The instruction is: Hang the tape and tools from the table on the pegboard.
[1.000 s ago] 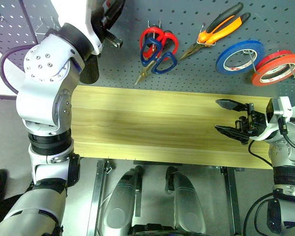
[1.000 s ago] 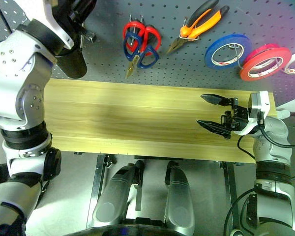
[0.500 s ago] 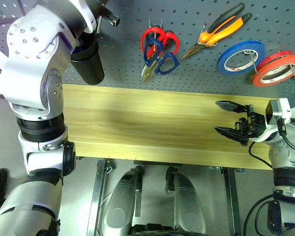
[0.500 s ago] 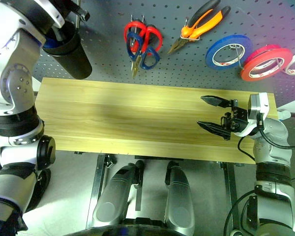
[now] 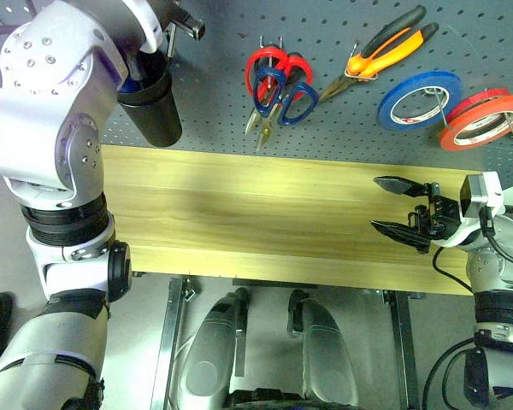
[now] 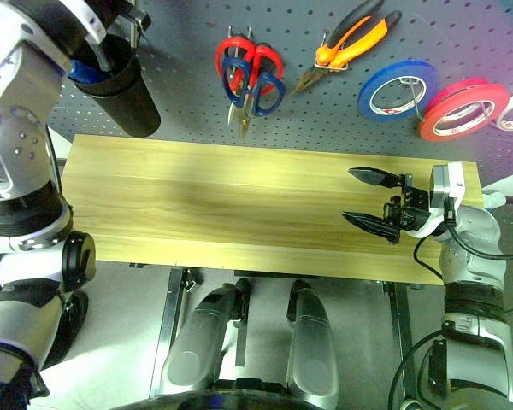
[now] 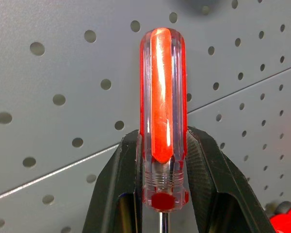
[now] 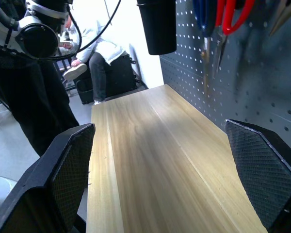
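Left gripper (image 7: 162,194) is clamped on the red-handled screwdriver (image 7: 161,111), your fingers (image 7: 117,194) pinching the base of its clear red handle with the handle tip pointing up. Over the last second your left arm has climbed and swung in toward the upper left of the board, so it now sits just above the black cup (image 5: 151,107) mounted there; a moment ago it was lower and further out. Meanwhile the two pairs of scissors (image 5: 278,85) on their hook have swung from a slant to hanging nearly straight down, so they look freshly released and settling.

Your right gripper (image 5: 399,207) has not shifted: it hovers low over the right end of the table (image 5: 256,213), jaws wide apart and holding nothing.

Look at what hangs already: the long-nose pliers (image 5: 378,49), the blue tape roll (image 5: 417,97) and the red-orange tape (image 5: 483,118) are all on hooks, and the tabletop shows no loose items. By my reading, the screwdriver is the last piece you have to place, and the rise toward the cup suggests you are lining up to drop it in shaft-first.
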`<state>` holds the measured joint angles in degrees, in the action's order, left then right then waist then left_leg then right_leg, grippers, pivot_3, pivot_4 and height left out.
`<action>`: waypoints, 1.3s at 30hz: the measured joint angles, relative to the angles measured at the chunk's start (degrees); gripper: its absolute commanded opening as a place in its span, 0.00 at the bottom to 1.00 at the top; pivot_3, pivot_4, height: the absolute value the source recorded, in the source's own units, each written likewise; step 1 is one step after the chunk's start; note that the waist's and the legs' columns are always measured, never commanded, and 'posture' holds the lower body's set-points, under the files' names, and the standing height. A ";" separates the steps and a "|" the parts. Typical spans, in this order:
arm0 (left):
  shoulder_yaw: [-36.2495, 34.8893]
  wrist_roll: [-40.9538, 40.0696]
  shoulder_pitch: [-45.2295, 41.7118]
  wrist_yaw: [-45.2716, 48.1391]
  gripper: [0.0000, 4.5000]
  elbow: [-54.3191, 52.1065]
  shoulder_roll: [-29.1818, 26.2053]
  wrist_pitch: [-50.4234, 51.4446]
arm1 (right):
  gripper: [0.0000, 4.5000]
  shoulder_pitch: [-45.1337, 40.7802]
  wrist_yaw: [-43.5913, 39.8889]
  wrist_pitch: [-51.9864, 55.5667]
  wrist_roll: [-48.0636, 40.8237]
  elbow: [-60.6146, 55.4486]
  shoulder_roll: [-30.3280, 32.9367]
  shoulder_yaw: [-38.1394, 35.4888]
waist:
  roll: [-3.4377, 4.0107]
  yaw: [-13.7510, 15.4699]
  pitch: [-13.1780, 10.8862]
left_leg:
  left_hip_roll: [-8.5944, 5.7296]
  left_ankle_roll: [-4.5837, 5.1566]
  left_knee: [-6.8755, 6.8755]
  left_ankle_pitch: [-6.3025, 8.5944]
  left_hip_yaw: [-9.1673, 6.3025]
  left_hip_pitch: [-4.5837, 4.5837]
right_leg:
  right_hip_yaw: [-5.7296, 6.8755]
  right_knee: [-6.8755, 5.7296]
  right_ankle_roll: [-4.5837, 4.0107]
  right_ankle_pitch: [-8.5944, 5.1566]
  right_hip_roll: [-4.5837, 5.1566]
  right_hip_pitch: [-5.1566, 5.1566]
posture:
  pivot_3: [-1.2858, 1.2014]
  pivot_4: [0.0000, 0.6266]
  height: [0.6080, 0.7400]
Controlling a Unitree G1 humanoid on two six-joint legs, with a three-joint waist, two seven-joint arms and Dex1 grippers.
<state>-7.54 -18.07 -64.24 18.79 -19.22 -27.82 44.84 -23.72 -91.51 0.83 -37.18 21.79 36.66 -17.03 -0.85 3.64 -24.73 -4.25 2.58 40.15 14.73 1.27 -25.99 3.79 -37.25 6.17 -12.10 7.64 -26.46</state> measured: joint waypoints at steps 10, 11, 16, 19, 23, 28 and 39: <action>-0.02 -1.38 -1.91 0.83 0.20 0.02 -2.48 2.35 | 1.00 0.04 -0.06 -0.07 0.04 0.03 -0.12 0.01 | 0.00 0.00 0.00 | 0.00 -0.02 0.02 -0.01 0.00 0.03 | 0.00 -0.01 0.00 0.00 0.00 0.02 | 0.56 0.53 0.66; -0.03 -1.43 -2.07 0.96 0.20 0.02 -2.93 2.35 | 1.00 0.04 -0.07 -0.07 0.04 0.04 -0.12 0.01 | 0.00 0.00 0.00 | 0.00 -0.02 0.02 -0.01 0.01 0.04 | 0.00 -0.01 0.00 0.00 0.00 0.03 | 0.56 0.53 0.66; -0.17 -1.43 -0.91 1.58 0.20 -0.55 -4.98 2.40 | 1.00 0.03 -0.20 -0.07 0.34 0.98 -0.09 0.01 | 0.00 -0.01 0.00 | -0.01 -0.02 0.02 -0.01 0.01 0.06 | 0.00 -0.02 0.00 0.00 0.01 0.04 | 0.56 0.56 0.66; -0.27 -1.33 2.34 2.05 0.20 -2.18 -6.14 2.37 | 1.00 0.08 -0.24 -0.07 0.44 1.00 -0.04 0.00 | 0.00 -0.06 0.00 | 0.00 -0.02 0.02 -0.01 0.03 0.09 | 0.00 -0.05 -0.01 0.00 0.02 0.04 | 0.56 0.56 0.66; -0.20 -0.64 9.87 2.35 0.20 -4.99 -7.78 1.71 | 1.00 0.47 -0.29 -0.06 0.44 0.96 -0.02 -0.02 | 0.01 -0.07 0.00 | 0.01 -0.02 -0.02 -0.01 0.08 0.24 | 0.00 -0.04 -0.01 0.00 0.05 0.10 | 0.56 0.56 0.66; -0.19 0.19 12.95 2.11 0.20 -6.04 -8.15 0.41 | 1.00 0.69 -0.25 0.06 0.43 0.78 -0.01 -0.06 | 0.00 0.08 0.00 | 0.00 -0.03 -0.01 0.00 0.07 0.28 | 0.00 -0.01 -0.04 0.02 0.07 0.18 | 0.56 0.57 0.66; -3.28 1.47 22.64 -0.27 0.44 -8.30 -7.80 -2.45 | 1.00 2.14 0.00 0.91 0.33 -0.43 0.00 -0.06 | 0.00 -0.03 0.00 | 0.06 -0.05 -0.05 0.01 0.11 0.41 | -0.03 -0.01 -0.06 0.03 0.08 0.23 | 0.56 0.59 0.66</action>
<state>-10.82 -16.60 -41.60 18.52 -27.52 -35.62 42.39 -21.58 -91.51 1.74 -36.86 21.36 36.66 -17.08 -0.84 3.61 -24.73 -4.19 2.53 40.10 14.74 1.39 -25.58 3.76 -37.25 6.11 -12.07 7.73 -26.23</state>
